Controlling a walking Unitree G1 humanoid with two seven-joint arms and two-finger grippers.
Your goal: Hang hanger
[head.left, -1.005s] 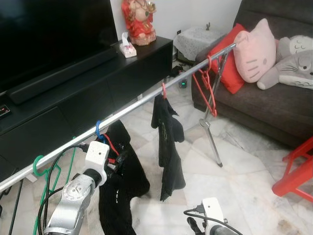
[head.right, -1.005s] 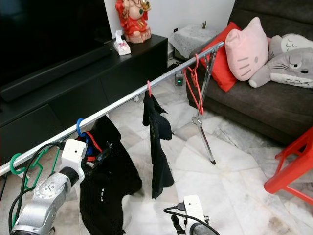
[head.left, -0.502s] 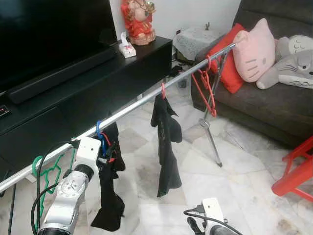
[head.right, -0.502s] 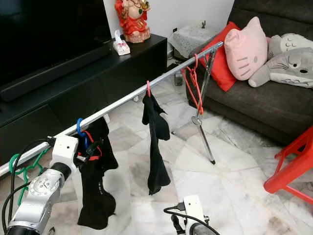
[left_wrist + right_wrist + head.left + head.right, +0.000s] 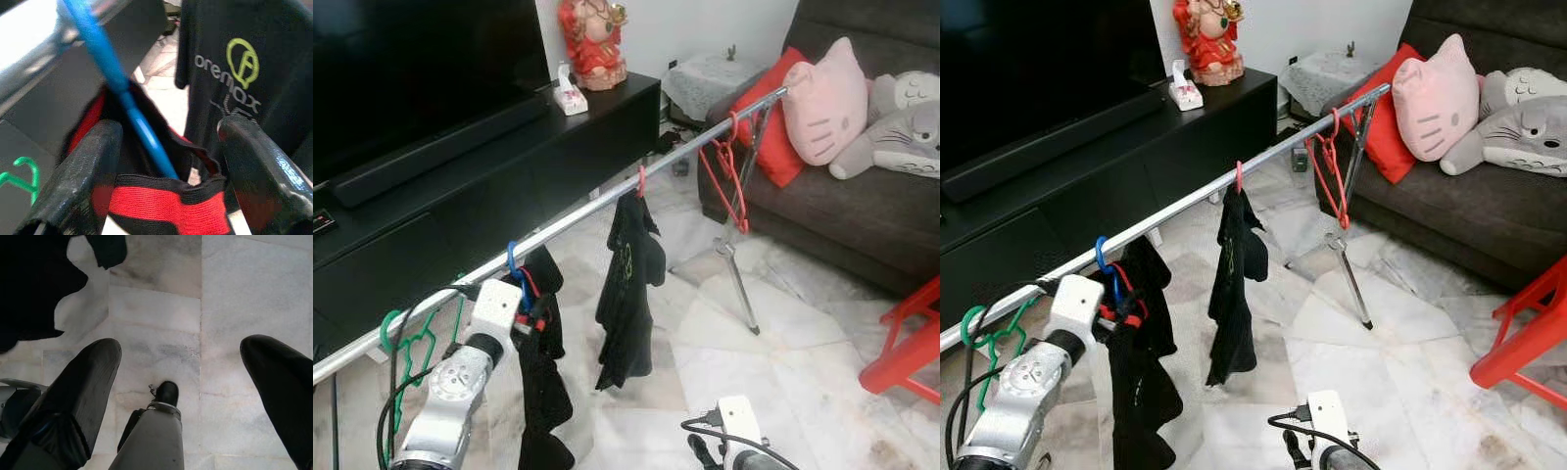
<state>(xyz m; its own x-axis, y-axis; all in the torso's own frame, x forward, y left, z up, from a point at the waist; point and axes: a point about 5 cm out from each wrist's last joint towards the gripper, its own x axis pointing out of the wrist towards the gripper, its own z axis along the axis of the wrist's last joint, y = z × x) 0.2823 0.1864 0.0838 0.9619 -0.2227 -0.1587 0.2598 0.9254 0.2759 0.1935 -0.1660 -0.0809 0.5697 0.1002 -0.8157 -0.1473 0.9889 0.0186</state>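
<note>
Blue hanger (image 5: pixel 513 262) with a black and red garment (image 5: pixel 540 382) hooks over the silver rail (image 5: pixel 578 211). Left gripper (image 5: pixel 164 161) sits at its neck, jaws spread, released. Best to draw straight back, clear of the hook. Right gripper (image 5: pixel 195 377) hangs parted above the marble floor (image 5: pixel 234 298). Rail count: two clothed hangers, bare red hangers, one green.

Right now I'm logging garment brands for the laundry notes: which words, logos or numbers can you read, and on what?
"oremax", grey letters under a yellow-green circle logo: on the black shirt hanging beyond the left gripper.
The yellow-green print on that shirt in the head views: too small to read.
The white box on the TV cabinet: any print is too small to read.
</note>
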